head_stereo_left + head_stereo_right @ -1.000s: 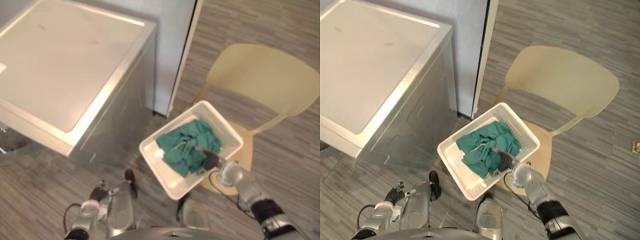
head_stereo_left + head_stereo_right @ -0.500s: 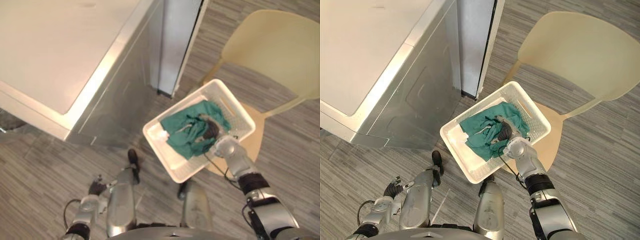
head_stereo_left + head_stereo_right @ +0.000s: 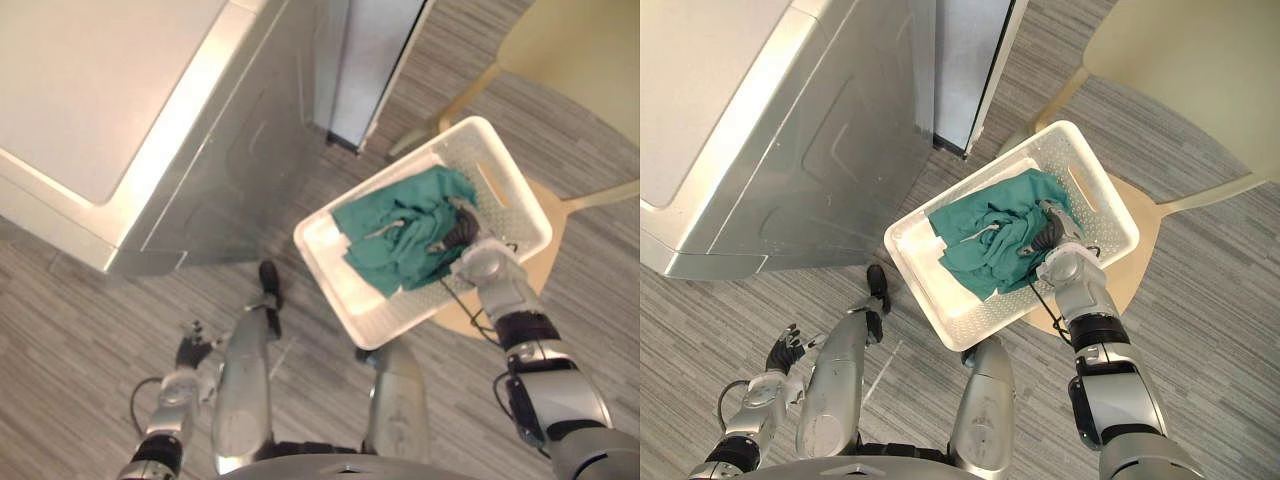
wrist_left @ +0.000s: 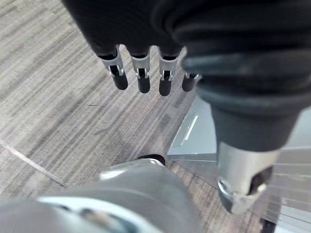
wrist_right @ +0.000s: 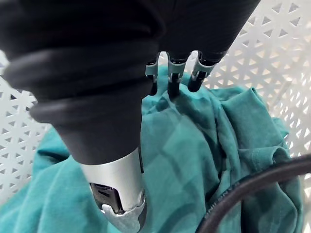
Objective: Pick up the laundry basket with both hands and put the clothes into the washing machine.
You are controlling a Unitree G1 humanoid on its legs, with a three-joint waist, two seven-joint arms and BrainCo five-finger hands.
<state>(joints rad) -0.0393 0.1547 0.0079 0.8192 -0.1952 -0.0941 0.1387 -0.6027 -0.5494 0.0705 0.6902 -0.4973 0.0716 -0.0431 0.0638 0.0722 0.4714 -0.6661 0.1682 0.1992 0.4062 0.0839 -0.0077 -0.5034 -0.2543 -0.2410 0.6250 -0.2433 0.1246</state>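
Your basket [image 3: 912, 262] sits on the chair [image 3: 1142, 245] with soft, light clothes [image 3: 985, 235] inside. Your right hand [image 3: 1048, 238] lies uncurled on them. Your left hand [image 3: 786, 348] hangs slack, well off the chair. Grip the stiff rim on opposite sides.

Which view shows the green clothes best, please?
The right eye view: it shows the heap of clothes lying in the white basket. The left eye view shows nearly the same; the right wrist view, close folds by the right hand.

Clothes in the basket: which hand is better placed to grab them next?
Right. The right hand is inside the basket, fingertips on the clothes; the left hand hangs open by the floor, away from it.
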